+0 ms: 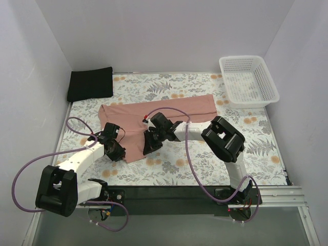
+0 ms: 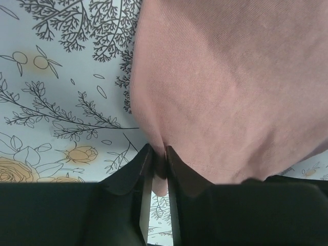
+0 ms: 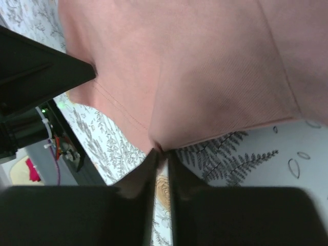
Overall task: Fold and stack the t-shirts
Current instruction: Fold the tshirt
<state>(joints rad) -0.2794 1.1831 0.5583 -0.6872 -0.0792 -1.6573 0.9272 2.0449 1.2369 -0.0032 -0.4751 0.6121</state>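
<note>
There are 2 t-shirts: 1 pink t-shirt (image 1: pixel 169 108) and 1 black t-shirt (image 1: pixel 90 83). There is 1 white lattice basket (image 1: pixel 226 83) and 1 floral cloth (image 1: pixel 205 161) under everything. There are 2 robot arms, 1 left arm (image 1: pixel 82 160) and 1 right arm (image 1: pixel 225 138). Each arm carries 1 pair of jaws, 2 pairs in all. Each pair has 2 fingers (image 2: pixel 128 177), making 4 fingers altogether. 3 plain white walls (image 1: pixel 164 36) enclose the scene.

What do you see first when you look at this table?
The pink t-shirt spread mid-table grabs the eye, with the left end effector and right end effector each pinching its near edge. A folded black t-shirt sits in the far left corner, a white basket at far right.
</note>
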